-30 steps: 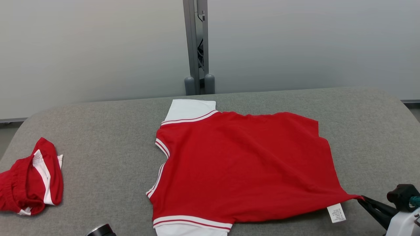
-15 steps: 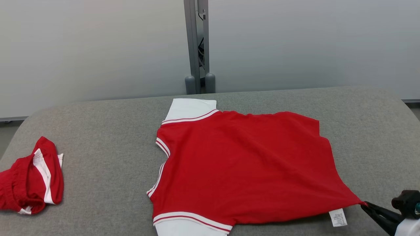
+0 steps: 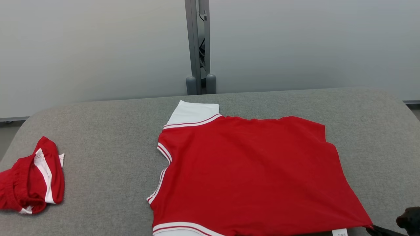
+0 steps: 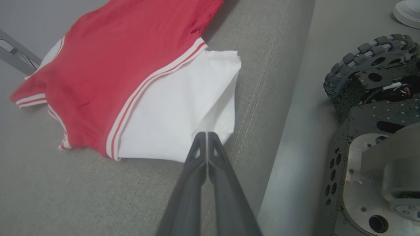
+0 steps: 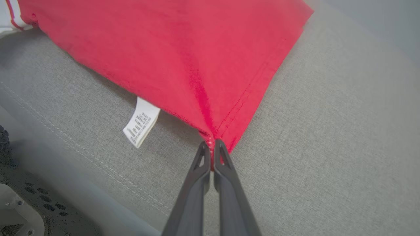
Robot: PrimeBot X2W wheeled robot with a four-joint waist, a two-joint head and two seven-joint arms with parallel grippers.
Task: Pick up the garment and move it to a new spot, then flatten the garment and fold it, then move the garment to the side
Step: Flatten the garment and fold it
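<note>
The garment [image 3: 249, 170] is a red shirt with white sleeves, lying spread on the grey padded table [image 3: 108, 137]. My right gripper [image 3: 369, 227] sits at the view's lower right corner, shut on the shirt's red hem corner [image 5: 213, 134], and the cloth fans out taut from the fingertips. A white care label [image 5: 141, 122] hangs beside that corner. My left gripper [image 4: 206, 133] is shut with its tips on the edge of the near white sleeve [image 4: 177, 111], whose folds run toward the tips. That sleeve lies close to the table's near edge.
A second red and white garment [image 3: 31, 178] lies bunched at the table's left end. A grey post [image 3: 198, 49] stands behind the table. The robot's base and wheel [image 4: 367, 62] sit just off the near edge, with a round white stand base on the floor beyond.
The shirt has slid toward the near edge and slightly right, smoothing out. My right gripper moved the same way with the hem corner, now almost out of the head view.
</note>
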